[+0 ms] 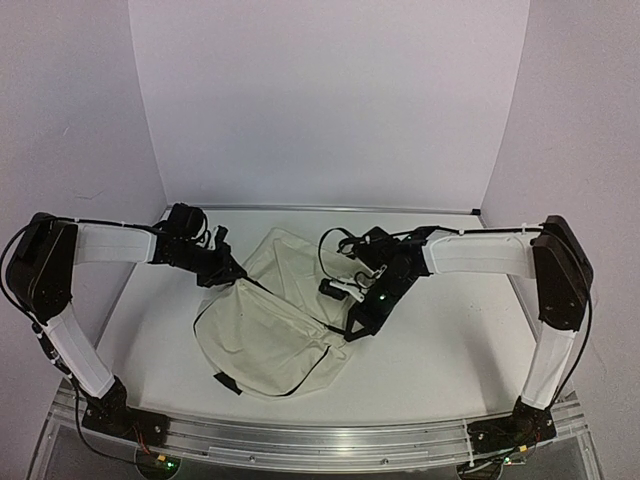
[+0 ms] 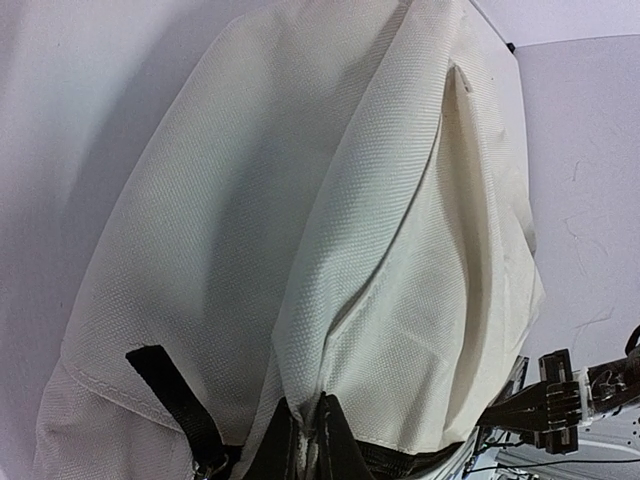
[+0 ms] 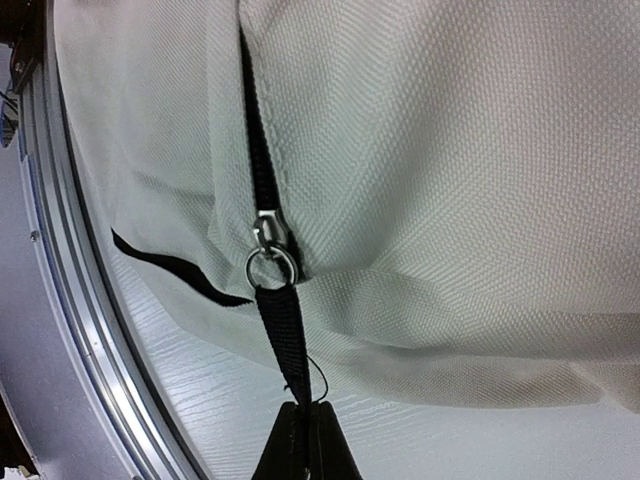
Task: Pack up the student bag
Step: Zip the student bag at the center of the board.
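While both arms reach in over the white worktop (image 1: 440, 340), the cream bag (image 1: 270, 330) lies between them at the middle. It slants from the far side toward the near rail (image 1: 330, 440), with its fuller end nearer. From above, the left pincer (image 1: 225, 272) sits at the bag's far-left edge and the right pincer (image 1: 360, 322) at its right side. Both touch the bag, so neither arm is the closer one. Plain white walls (image 1: 330, 100) close the space on three sides.

Seen from the left wrist, the bag (image 2: 300, 220) fills nearly everything, its folds running away from the camera. The left pincer (image 2: 305, 440) is pressed together at the bottom of the view, pinching what looks like the bag's edge beside the black zip trim. A black strap (image 2: 175, 395) lies on the cloth just to its left.

Seen from the right wrist, the right pincer (image 3: 305, 445) is pinching a black pull strap (image 3: 285, 330). The strap runs straight to a metal ring (image 3: 270, 268) on the zip slider (image 3: 267, 230). From the slider the black zip line (image 3: 255, 130) carries on directly away from the pincer, so strap, slider and zip lie along one line. Which way a pull along that line would draw the zip I cannot tell. I would guess the coming move is both pincers opening to let go of the bag. The worktop (image 3: 420, 440) under the bag is pale, wood-grained and looks smooth, so an unheld bag might slide.
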Controlling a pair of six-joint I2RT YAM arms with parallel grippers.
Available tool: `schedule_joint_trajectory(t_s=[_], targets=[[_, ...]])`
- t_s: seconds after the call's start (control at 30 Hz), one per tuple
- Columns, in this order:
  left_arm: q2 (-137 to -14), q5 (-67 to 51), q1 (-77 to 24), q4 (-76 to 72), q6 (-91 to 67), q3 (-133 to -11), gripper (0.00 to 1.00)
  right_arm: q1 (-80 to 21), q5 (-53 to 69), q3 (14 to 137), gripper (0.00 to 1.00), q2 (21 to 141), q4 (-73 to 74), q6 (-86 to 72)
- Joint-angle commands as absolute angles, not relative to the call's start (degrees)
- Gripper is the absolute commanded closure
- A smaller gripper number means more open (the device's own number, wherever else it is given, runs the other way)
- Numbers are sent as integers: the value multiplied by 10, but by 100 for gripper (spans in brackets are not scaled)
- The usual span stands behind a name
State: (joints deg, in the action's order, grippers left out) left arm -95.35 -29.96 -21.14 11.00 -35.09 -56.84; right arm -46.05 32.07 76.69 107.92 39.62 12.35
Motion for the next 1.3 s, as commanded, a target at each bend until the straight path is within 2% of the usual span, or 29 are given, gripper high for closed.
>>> schedule_joint_trajectory(t_s=[0.0, 0.2, 0.47, 0.63, 0.73, 0.83, 0.9, 0.93, 1.0, 1.07, 1.27], targets=[[-935, -243, -170, 86, -315, -577, 100, -454, 317, 783, 100, 1082, 488, 113], [-933, -234, -170, 102, -305, -583, 100, -444, 280, 771, 100, 1073, 484, 108], [-968, -230, -169, 108, -301, -617, 100, -440, 262, 693, 100, 1055, 484, 139], [-1018, -275, -171, 100, -300, -672, 100, -442, 317, 721, 100, 1076, 482, 136], [-1061, -279, -188, 132, -281, -745, 98, -453, 361, 766, 98, 1083, 483, 134], [-1072, -263, -207, 175, -267, -792, 75, -454, 390, 818, 75, 1084, 488, 122], [-1042, -244, -210, 179, -273, -785, 49, -448, 391, 859, 50, 1078, 501, 120], [-1014, -226, -210, 179, -277, -771, 39, -437, 389, 879, 39, 1073, 506, 120], [-962, -190, -210, 187, -287, -731, 27, -412, 382, 914, 24, 1064, 508, 118], [-911, -161, -210, 198, -305, -692, 21, -384, 360, 947, 19, 1067, 506, 114], [-771, -119, -231, 188, -432, -516, 19, -340, 261, 1057, 14, 1149, 501, 92]])
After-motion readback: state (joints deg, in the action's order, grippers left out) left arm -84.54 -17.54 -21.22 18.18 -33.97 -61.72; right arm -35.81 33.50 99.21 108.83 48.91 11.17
